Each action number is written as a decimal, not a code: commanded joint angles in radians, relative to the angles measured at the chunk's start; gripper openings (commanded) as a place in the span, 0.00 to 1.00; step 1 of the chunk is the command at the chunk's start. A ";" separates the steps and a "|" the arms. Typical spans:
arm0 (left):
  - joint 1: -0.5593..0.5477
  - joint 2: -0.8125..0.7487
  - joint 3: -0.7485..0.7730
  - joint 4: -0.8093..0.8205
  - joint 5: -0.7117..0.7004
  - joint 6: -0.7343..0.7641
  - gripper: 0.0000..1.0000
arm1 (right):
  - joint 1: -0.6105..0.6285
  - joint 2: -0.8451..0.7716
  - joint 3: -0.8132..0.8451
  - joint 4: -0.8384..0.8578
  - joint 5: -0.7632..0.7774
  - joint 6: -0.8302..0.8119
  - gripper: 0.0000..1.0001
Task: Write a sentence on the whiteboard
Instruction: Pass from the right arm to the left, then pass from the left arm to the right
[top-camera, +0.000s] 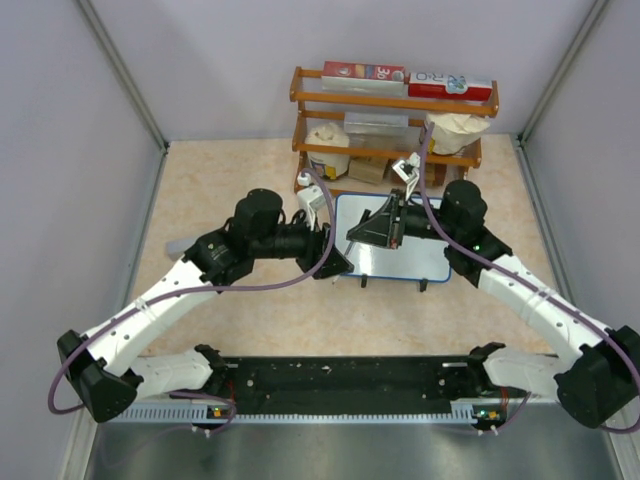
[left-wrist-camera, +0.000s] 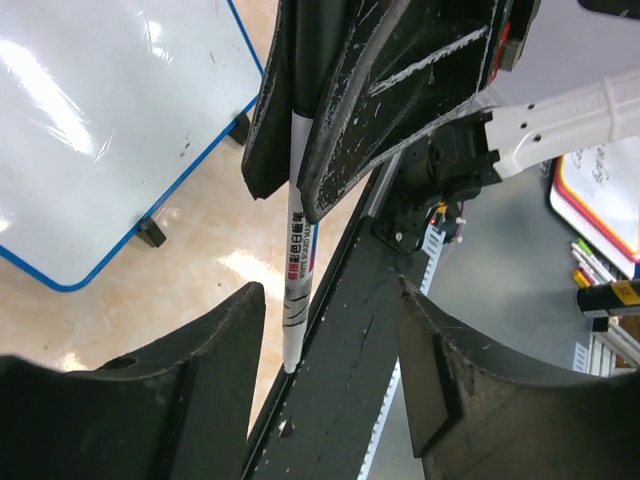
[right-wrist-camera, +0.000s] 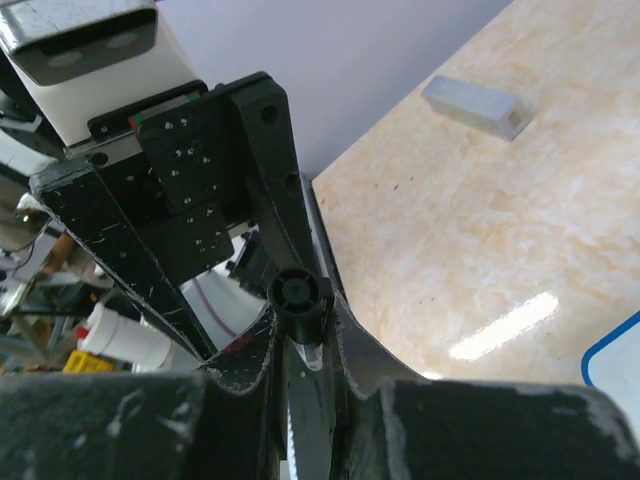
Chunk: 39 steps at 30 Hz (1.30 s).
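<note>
The whiteboard (top-camera: 400, 250) stands on small black feet in front of the shelf; its blue-rimmed white face (left-wrist-camera: 100, 150) looks blank, and no sentence shows on it. One corner of it shows in the right wrist view (right-wrist-camera: 615, 365). Both grippers meet at the board's left edge. My right gripper (top-camera: 372, 230) (right-wrist-camera: 303, 320) is shut on a white marker (left-wrist-camera: 296, 260), whose black end (right-wrist-camera: 300, 295) faces the right wrist camera. My left gripper (top-camera: 328, 258) (left-wrist-camera: 330, 300) is open, its fingers standing apart on either side of the marker's lower end without touching it.
A wooden shelf (top-camera: 395, 110) with boxes and bags stands behind the board. A grey block (right-wrist-camera: 472, 105) lies on the table to the left. A black rail (top-camera: 340, 375) runs along the near edge between the arm bases.
</note>
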 joint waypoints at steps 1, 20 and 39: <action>0.000 -0.018 -0.027 0.132 0.049 -0.033 0.59 | 0.010 -0.081 -0.022 0.074 0.133 0.014 0.00; 0.003 -0.001 0.037 0.056 0.015 0.068 0.00 | -0.007 -0.166 0.079 -0.170 0.190 -0.149 0.98; 0.003 0.059 0.216 -0.128 0.302 0.211 0.00 | -0.047 -0.112 0.144 -0.063 -0.221 -0.078 0.74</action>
